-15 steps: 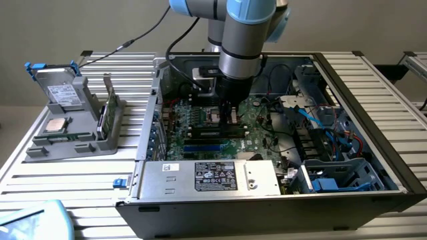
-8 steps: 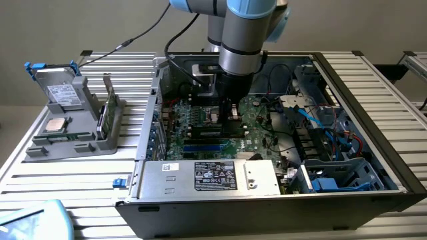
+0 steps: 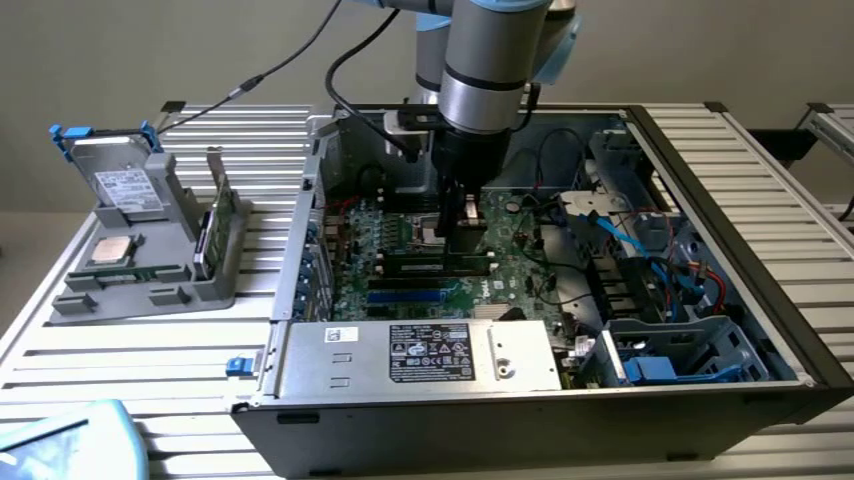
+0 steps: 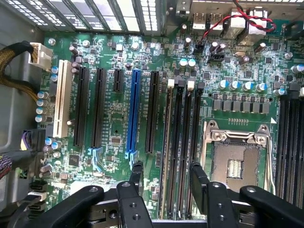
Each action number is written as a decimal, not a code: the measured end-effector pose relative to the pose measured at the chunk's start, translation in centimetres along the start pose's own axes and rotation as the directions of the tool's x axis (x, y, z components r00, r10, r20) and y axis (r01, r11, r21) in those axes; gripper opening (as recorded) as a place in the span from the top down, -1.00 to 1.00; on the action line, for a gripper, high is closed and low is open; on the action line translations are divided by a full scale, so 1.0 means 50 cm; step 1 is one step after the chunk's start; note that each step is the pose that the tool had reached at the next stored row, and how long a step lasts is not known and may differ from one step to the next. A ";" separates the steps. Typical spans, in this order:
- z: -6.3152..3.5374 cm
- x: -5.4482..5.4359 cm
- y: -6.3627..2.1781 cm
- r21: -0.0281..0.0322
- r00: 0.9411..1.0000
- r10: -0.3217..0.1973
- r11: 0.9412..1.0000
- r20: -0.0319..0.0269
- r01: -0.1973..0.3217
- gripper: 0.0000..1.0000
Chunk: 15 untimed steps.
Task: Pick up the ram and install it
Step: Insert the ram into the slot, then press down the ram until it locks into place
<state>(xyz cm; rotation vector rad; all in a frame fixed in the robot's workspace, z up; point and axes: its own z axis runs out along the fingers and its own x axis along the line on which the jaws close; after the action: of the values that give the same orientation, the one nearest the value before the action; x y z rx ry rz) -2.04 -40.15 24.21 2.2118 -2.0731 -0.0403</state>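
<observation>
Exterior view: we see the arm reaching straight down into the open computer case point(image 3: 747, 330), which lies on a slatted counter point(image 3: 147, 340).
Hand: our hand point(image 3: 463, 222) sits low over the motherboard point(image 3: 527, 250), with its fingers spread wide and nothing between them.
Ram: we see a green stick, the ram point(image 3: 430, 266), lying seated in a black slot just below the hand in the exterior view; in the wrist view it point(image 4: 167, 156) runs lengthwise in a slot between the 2 fingertips point(image 4: 198, 178).
Wrist view: we make out the hand point(image 4: 166, 176) above the row of memory slots, beside the open processor socket point(image 4: 236, 159).
Holder: at the exterior view's left we see a grey fixture point(image 3: 140, 270) carrying a silver hard drive point(image 3: 120, 185) and a square processor chip point(image 3: 112, 250).
Power supply: we see a silver labelled box point(image 3: 420, 352) at the case's near edge.
</observation>
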 end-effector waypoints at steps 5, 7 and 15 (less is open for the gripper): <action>0.000 0.000 0.000 0.000 1.000 0.000 1.000 0.000 0.000 0.26; 0.000 0.000 0.000 0.000 1.000 0.000 1.000 0.000 0.000 0.38; 0.000 0.000 0.000 0.000 1.000 0.000 1.000 0.000 0.000 0.80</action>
<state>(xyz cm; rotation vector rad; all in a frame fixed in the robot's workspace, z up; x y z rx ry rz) -2.04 -40.16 24.22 2.2117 -2.0730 -0.0402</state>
